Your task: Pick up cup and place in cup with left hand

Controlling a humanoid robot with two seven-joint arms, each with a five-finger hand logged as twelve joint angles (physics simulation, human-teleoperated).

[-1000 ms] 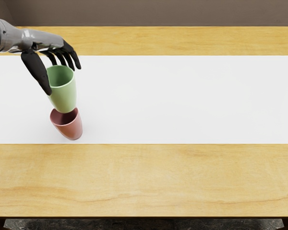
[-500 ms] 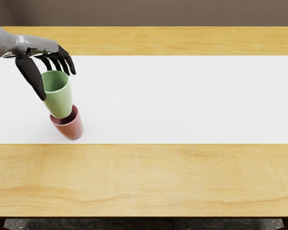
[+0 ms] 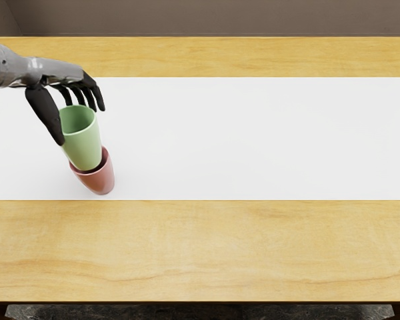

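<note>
The largest share of the view is taken up by the wooden table (image 3: 207,250), which is seen both beyond the hand and on its near side. A broad white strip (image 3: 267,137) is laid across it, passing under the hand and cut off at both side edges. Beyond the hand, a grey-brown wall (image 3: 213,18) is cropped by the top edge, and well to the near side a dark stone-like surface (image 3: 200,311) is mostly hidden by the table's edge.

The left arm (image 3: 12,61) is cut off at the left edge. By the left hand (image 3: 60,75), partly closed, the green cup (image 3: 85,148) is held near its rim: the thumb is set against the side nearer the arm, and 4 fingers are bent down at the far side of the rim. How firmly they are pressed there is hard to make out, and the palm is turned from sight.

The green cup is carried just below the hand, slightly tilted, its mouth partly seen into. Below it, farther from the hand, the red cup (image 3: 97,181) is stood on the white strip, leaning in the view. Part of its mouth is covered by the green cup's base; whether that base is above the opening or just inside cannot be told.
</note>
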